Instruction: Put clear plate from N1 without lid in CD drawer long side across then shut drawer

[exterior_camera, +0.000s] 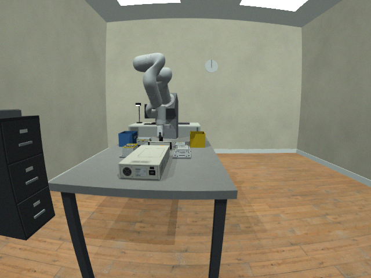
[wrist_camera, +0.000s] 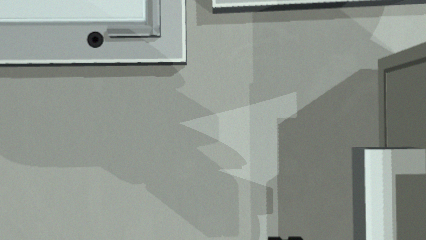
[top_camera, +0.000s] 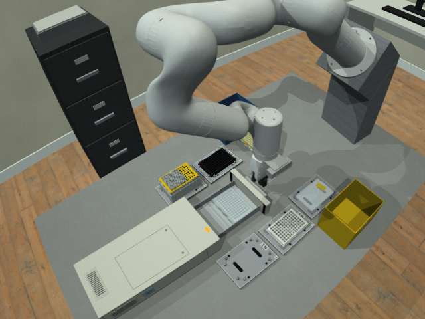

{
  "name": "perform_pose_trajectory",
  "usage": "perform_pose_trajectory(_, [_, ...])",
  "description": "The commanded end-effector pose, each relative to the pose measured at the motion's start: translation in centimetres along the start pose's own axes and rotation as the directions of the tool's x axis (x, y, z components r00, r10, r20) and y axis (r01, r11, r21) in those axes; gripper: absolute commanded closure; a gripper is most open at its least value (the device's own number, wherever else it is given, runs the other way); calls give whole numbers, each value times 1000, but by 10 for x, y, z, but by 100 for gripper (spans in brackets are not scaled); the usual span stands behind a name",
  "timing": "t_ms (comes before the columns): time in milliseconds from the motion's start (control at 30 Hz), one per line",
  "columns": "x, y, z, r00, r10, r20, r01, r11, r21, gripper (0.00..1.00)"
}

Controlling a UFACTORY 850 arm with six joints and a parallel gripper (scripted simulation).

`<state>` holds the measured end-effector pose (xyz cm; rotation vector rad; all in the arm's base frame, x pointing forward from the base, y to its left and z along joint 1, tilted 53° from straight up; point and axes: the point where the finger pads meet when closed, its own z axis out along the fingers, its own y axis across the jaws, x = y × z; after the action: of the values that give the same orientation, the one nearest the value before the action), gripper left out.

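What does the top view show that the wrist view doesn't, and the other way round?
Only the top view shows the clear plate lying in the cooler's open drawer, the lit orange lamp, and the shut, empty gripper beside the drawer's cream front panel. Only the wrist view shows a nest's black screw close up. Both show the grey bench top and that front panel.

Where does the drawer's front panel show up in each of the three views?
Top: the drawer front is mid-frame, just left of the shut gripper.
Exterior: a thin pale strip at the cooler's far end, below the gripper.
Wrist: the pale upright block at the lower right edge is probably its end.
Shared landmark: the grey bench top.
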<state>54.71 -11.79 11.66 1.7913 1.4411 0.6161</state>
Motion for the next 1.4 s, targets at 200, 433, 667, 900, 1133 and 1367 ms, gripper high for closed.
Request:
perform_pose_trajectory(200, [0, 15, 0, 1000, 0, 0, 0, 1000, 0, 100])
perform_pose_trajectory(433, [0, 27, 0, 1000, 0, 0, 0, 1000, 0, 100])
perform_pose_trajectory(667, [0, 32, 0, 1000, 0, 0, 0, 1000, 0, 100])
perform_pose_trajectory(900, [0, 40, 0, 1000, 0, 0, 0, 1000, 0, 100])
perform_pose_trajectory(1133, [0, 52, 0, 1000, 0, 0, 0, 1000, 0, 100])
perform_pose_trajectory(1367, [0, 60, 0, 1000, 0, 0, 0, 1000, 0, 100])
